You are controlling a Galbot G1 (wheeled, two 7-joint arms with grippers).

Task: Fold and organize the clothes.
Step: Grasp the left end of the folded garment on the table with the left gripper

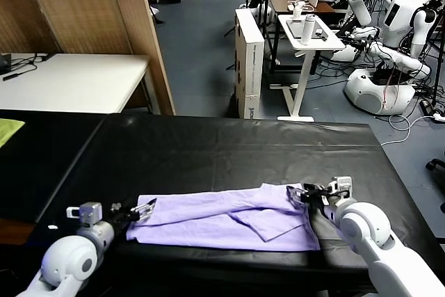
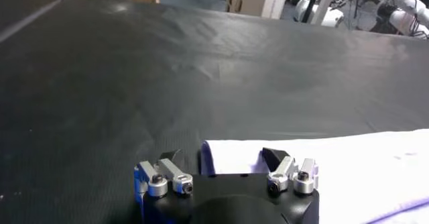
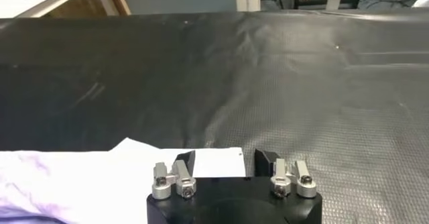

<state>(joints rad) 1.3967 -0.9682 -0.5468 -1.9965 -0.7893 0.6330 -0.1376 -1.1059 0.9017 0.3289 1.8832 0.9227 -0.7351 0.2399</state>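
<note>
2 grippers, 1 shirt. Left gripper (image 1: 144, 211) low at table's near edge, jaws wide apart, straddling the shirt's (image 1: 229, 219) left end, cloth corner between the fingers. Right gripper (image 1: 304, 195) at shirt's right end, fingers either side of the cloth edge w/ a gap showing; can't tell if it's pinching. Shirt: lavender, lying flat lengthwise betw. the two, partly folded, along front edge of black table (image 1: 229, 151). 1 yellow-green cloth (image 1: 8, 130) far left. Beyond: white table (image 1: 69, 81), tall white box (image 1: 249, 60), rolling stand (image 1: 306, 39), other robots (image 1: 389, 39) at back right.
</note>
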